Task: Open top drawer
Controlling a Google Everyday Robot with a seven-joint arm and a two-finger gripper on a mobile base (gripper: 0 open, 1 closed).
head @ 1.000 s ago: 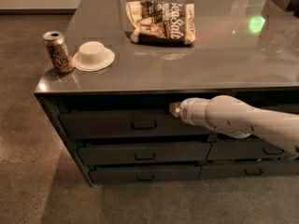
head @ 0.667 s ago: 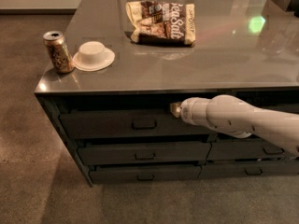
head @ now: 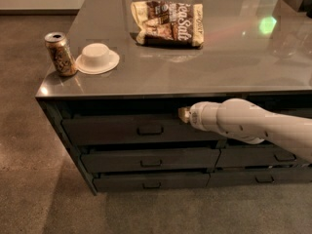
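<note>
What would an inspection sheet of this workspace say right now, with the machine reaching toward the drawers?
Surface: grey counter top, glossy, with a green light reflection at the far right.
Job's things: top drawer, dark grey; its centred handle is untouched; whether it is pulled out at all cannot be told.
Clutter: drink can and white bowl near the left corner; snack bag further back.
Grippers: end effector at the top drawer's upper edge, right of the handle, on a white arm coming from the right.
Cables: nothing seen.
Surroundings: two shallower drawers below, another drawer stack to the right, speckled brown floor.
</note>
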